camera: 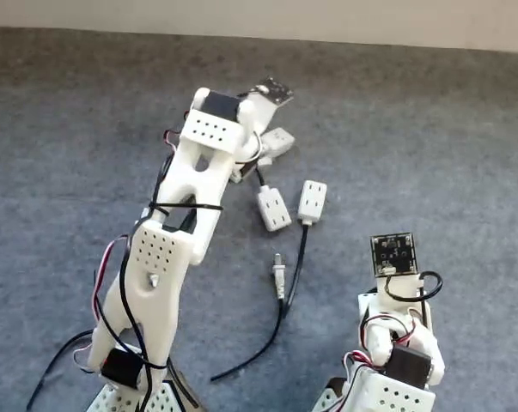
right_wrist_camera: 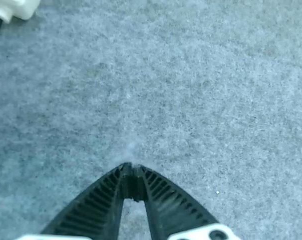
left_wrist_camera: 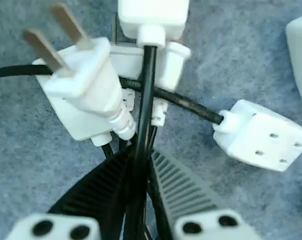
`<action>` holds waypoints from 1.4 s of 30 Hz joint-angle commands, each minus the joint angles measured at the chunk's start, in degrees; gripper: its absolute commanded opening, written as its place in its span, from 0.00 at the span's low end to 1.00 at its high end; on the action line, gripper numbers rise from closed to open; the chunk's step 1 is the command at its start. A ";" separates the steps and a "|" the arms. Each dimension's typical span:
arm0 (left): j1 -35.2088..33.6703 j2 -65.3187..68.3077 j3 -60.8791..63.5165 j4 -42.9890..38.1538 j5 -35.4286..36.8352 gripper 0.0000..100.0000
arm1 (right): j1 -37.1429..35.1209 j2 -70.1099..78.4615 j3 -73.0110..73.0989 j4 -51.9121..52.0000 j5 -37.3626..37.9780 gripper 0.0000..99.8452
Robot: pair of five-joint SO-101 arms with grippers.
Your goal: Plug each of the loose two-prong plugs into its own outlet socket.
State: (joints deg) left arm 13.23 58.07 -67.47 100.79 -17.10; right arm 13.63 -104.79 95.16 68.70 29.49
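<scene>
My left gripper is shut on black cords in a tangle of white parts. A white two-prong plug sticks up just beyond the fingers, prongs pointing away. Past it lie a white outlet socket on its cord and another white socket body. From above, the left arm stretches to the far middle, over a socket. Two more sockets lie side by side, and a loose plug rests nearer the front. My right gripper is shut and empty over bare carpet.
Grey carpet covers the table. A long black cord trails from the sockets toward the front. The right arm is folded at the front right. A white piece on a cord shows at the right wrist view's corner.
</scene>
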 commanded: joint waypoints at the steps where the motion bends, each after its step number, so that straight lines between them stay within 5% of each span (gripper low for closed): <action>1: -0.48 -1.54 1.80 0.79 -0.26 0.11 | 0.48 -0.40 8.57 0.31 1.67 0.01; 6: -2.15 -5.67 6.29 0.79 -0.35 0.26 | 0.48 -0.40 8.57 0.31 1.67 0.01; 16: -21.05 -24.75 11.21 0.88 -0.62 0.29 | 0.48 -0.40 8.57 0.31 1.58 0.01; 31: -52.53 -60.62 85.23 -2.73 -55.12 0.23 | 0.40 -0.40 8.57 0.22 1.76 0.01; 36: -52.26 -71.96 102.81 -16.79 -56.70 0.24 | 0.40 -0.40 8.57 0.31 1.85 0.01; 42: -41.54 -84.09 115.12 -18.64 -52.22 0.24 | 0.40 -0.40 8.57 0.31 1.93 0.01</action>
State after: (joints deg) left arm -35.12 -17.63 42.07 83.03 -72.92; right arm 13.63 -104.79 95.16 68.70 29.67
